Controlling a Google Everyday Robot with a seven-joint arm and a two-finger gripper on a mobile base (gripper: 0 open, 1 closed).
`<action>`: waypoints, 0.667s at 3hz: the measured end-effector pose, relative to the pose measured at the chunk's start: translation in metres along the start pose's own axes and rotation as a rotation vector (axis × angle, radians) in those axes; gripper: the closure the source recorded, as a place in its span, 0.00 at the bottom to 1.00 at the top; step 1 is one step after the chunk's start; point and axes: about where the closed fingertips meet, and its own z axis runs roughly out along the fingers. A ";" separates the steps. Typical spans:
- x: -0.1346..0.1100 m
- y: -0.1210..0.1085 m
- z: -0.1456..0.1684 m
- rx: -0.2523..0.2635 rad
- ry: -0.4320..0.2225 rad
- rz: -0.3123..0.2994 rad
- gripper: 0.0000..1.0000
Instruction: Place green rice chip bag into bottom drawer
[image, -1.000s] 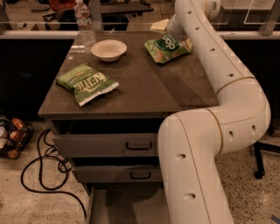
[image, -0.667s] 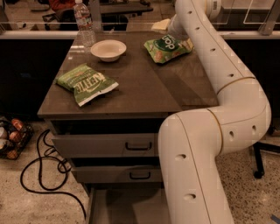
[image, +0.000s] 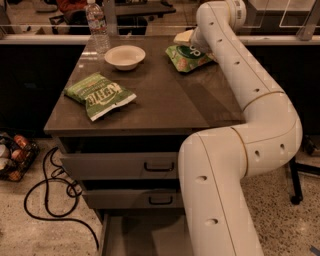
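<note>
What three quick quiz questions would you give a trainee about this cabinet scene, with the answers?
1. Multiple choice: the gripper, at the far right corner of the tabletop, is closest to which item? A) white bowl B) green rice chip bag C) water bottle
2. True or false: the bottom drawer is pulled out.
3. Fill in: the Kettle bag lies on the ___ half of the tabletop in the camera view.
Key: 1 B. 2 True. 3 Left.
</note>
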 end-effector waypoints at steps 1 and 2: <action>0.000 0.000 -0.001 0.001 0.001 0.000 0.18; -0.002 0.002 -0.004 0.001 0.001 0.000 0.49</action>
